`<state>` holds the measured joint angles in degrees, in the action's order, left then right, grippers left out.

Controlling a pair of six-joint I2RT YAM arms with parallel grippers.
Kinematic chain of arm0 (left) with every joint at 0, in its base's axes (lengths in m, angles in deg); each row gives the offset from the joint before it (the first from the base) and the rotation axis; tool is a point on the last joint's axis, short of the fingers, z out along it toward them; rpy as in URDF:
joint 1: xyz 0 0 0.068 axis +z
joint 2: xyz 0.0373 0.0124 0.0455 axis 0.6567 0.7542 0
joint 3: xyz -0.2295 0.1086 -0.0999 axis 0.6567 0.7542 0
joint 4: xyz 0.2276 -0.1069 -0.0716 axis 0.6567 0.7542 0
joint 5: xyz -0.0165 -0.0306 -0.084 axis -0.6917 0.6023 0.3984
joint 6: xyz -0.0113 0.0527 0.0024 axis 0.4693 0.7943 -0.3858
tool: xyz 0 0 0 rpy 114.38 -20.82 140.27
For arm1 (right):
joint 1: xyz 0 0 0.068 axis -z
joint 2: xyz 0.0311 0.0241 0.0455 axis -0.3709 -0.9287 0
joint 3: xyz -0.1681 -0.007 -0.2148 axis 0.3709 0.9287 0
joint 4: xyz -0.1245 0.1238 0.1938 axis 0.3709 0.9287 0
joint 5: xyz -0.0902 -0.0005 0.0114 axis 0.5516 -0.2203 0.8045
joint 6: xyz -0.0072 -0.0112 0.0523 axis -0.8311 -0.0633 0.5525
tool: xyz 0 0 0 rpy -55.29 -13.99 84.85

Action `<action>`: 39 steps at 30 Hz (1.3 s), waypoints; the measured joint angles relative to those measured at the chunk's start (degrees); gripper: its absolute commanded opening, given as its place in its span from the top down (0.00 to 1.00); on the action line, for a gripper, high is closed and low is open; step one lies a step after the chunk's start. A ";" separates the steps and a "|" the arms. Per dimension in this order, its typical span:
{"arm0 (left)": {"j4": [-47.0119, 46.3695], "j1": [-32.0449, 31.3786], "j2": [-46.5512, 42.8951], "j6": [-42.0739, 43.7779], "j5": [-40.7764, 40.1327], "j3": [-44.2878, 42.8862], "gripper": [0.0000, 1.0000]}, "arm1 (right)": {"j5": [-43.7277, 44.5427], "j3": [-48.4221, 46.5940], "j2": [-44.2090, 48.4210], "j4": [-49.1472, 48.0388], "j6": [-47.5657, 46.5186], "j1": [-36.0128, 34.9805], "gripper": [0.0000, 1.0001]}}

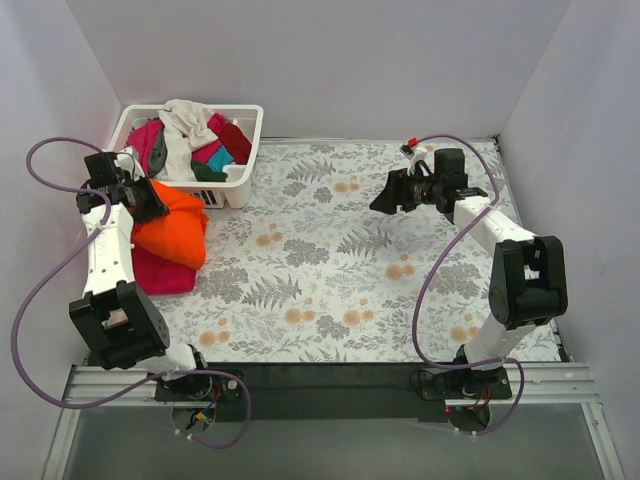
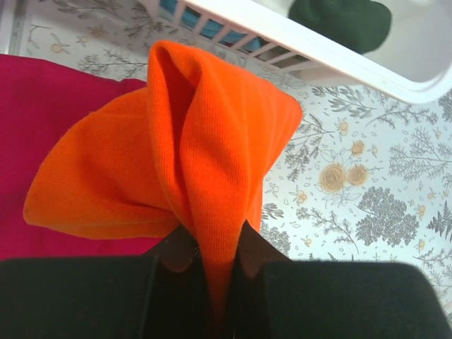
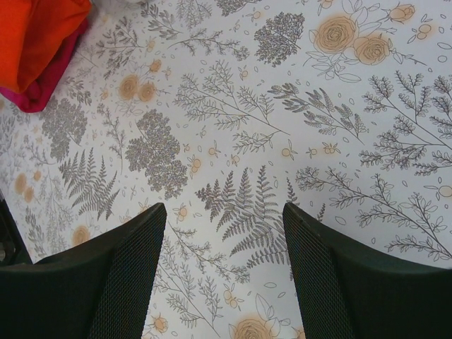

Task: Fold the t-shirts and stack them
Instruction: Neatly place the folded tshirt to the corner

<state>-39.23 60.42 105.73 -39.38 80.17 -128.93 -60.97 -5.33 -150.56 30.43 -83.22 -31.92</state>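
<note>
A bright orange t-shirt (image 1: 175, 225) hangs bunched from my left gripper (image 1: 150, 195) at the table's left, over a magenta-pink t-shirt (image 1: 165, 272) lying flat below it. In the left wrist view my left gripper (image 2: 215, 244) is shut on a fold of the orange t-shirt (image 2: 212, 155), with the magenta-pink t-shirt (image 2: 42, 113) beneath. My right gripper (image 1: 385, 200) is open and empty above the table's right-centre; in the right wrist view my right gripper (image 3: 224, 219) frames bare cloth, with the orange t-shirt (image 3: 35, 35) and the pink t-shirt (image 3: 49, 88) far off at the top left.
A white slatted basket (image 1: 240, 180) at the back left holds white, dark red, teal and pink shirts (image 1: 195, 135). Its rim (image 2: 318, 56) shows just beyond the orange shirt. A floral tablecloth (image 1: 350, 270) covers the table. White walls enclose three sides.
</note>
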 measured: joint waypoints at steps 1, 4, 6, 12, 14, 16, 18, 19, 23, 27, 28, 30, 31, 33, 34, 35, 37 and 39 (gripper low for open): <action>0.44 0.83 0.59 0.11 0.22 -0.59 1.00 | -0.02 0.00 0.00 0.00 0.00 0.00 0.39; 1.44 2.93 2.27 0.15 0.94 -1.79 1.00 | -0.13 0.00 0.00 -0.02 0.00 0.09 0.39; 1.95 4.20 3.32 0.13 1.22 -2.36 1.00 | -0.20 0.00 0.00 -0.02 0.00 0.15 0.39; 2.38 5.84 5.25 0.35 -0.81 -2.38 1.00 | -0.22 0.00 -0.04 -0.02 0.00 0.46 0.39; 2.34 5.95 5.29 0.39 -2.62 -2.38 1.00 | -0.35 0.00 -0.26 -0.04 0.00 0.46 0.39; 2.08 5.97 5.29 0.52 -4.35 -2.36 1.00 | -0.46 0.00 -0.61 -0.02 0.00 0.46 0.39; 1.79 5.95 5.33 0.57 -5.95 -2.27 1.00 | -0.46 0.00 -0.90 0.00 0.00 0.46 0.39; 1.68 5.97 5.35 0.59 -6.84 -2.23 1.00 | -0.48 0.02 -0.92 0.00 0.00 0.46 0.39; 1.18 5.97 6.64 0.74 -10.34 -2.25 1.00 | -0.61 0.02 -0.92 0.00 -0.02 0.52 0.39; 1.03 5.97 9.42 0.72 -14.38 -2.25 1.00 | -0.61 0.02 -0.92 0.00 -0.11 0.59 0.39; 1.01 5.97 10.16 0.57 -15.91 -2.25 1.00 | -0.61 0.04 -0.92 0.00 -0.17 0.61 0.39; 1.05 5.95 10.97 0.20 -17.90 -2.25 0.83 | -0.61 0.04 -0.92 -0.02 -0.26 0.68 0.39; 1.16 5.95 11.41 0.00 -19.21 -2.29 0.74 | -0.61 0.04 -0.92 -0.02 -0.35 0.72 0.39; 1.66 5.95 11.89 -0.76 -22.03 -2.60 0.32 | -0.61 0.04 -0.92 -0.02 -0.44 0.72 0.38; 1.92 5.95 11.91 -1.01 -23.37 -2.86 0.20 | -0.63 0.04 -0.94 -0.02 -0.46 0.72 0.38; 2.21 5.97 11.85 -1.79 -24.55 -3.37 0.14 | -0.66 0.04 -0.94 -0.02 -0.48 0.72 0.38; 1.99 5.95 11.45 -2.89 -26.51 -4.44 0.13 | -0.85 0.04 -1.01 -0.02 -0.48 0.72 0.38; 1.57 5.77 10.38 -3.39 -28.28 -4.94 0.12 | -1.01 0.04 -1.09 -0.02 -0.48 0.72 0.38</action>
<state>-37.66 66.19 116.12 -42.76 51.89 -133.87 -61.98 -5.28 -151.65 30.40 -83.70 -31.20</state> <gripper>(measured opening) 0.868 0.616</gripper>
